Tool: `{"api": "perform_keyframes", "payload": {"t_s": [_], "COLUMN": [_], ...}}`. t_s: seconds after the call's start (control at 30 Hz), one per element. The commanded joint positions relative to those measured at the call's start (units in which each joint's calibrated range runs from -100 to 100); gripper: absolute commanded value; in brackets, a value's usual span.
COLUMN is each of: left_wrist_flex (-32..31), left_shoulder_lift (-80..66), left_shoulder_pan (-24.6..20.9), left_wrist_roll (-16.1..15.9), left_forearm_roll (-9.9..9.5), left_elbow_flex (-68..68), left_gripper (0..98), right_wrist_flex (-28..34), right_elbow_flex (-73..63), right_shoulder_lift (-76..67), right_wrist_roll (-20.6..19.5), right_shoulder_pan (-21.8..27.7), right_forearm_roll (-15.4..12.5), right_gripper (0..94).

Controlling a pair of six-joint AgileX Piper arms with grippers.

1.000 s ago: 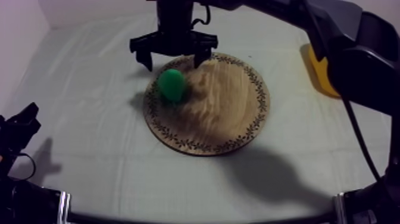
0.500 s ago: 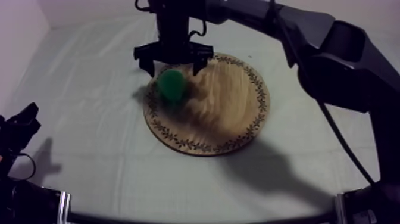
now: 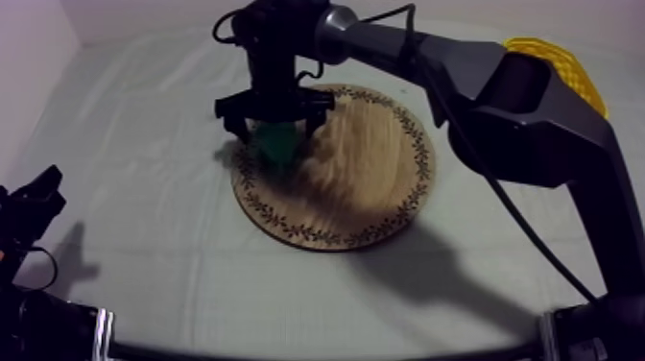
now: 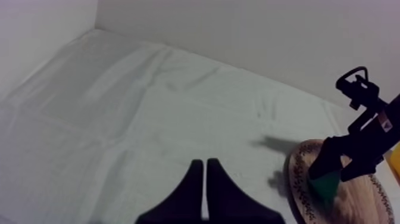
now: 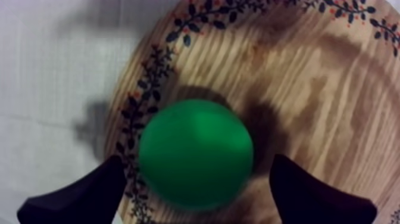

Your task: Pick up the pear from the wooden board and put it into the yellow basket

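Right gripper [image 3: 275, 121] spread wide astride green pear [image 5: 195, 154] on wooden board [image 3: 370, 187], left gripper [image 4: 205, 163] clenched empty above desk [image 4: 113, 113]

you have bare desk [image 3: 144, 211] in front of the wooden board [image 3: 370, 178]; near its rim the pear [image 3: 280, 144] sits between the right pincer's [image 3: 275, 125] spread fingers, with the right arm [image 3: 432, 58] overhead.

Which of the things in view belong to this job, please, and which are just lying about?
For the job: pear, wooden board, yellow basket, right gripper, open at either side of the pear.
Not in play: left gripper, shut, over the bare cloth.
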Motion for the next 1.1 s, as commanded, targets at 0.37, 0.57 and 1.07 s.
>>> {"api": "perform_keyframes", "payload": {"t_s": [0.37,0.57,1.07], "left_wrist_flex": [0.0,0.0,0.0], "left_shoulder_lift": [0.0,0.0,0.0], "left_shoulder_pan": [0.0,0.0,0.0], "left_wrist_roll": [0.0,0.0,0.0], "left_forearm_roll": [-0.02,-0.02,-0.02], "left_elbow_flex": [0.0,0.0,0.0], "left_gripper": [0.1,0.1,0.1], "right_wrist_flex": [-0.2,0.2,-1.6], "right_elbow_flex": [-1.6,1.7,17.9], "right_shoulder_lift": [1.8,-4.2,-31.6], "right_wrist_roll": [1.3,2.3,11.6], "right_shoulder_pan": [0.7,0.9,11.6], "right_forearm_roll": [0.5,0.9,7.2], "right_gripper": [35.2,33.8,33.5]}}
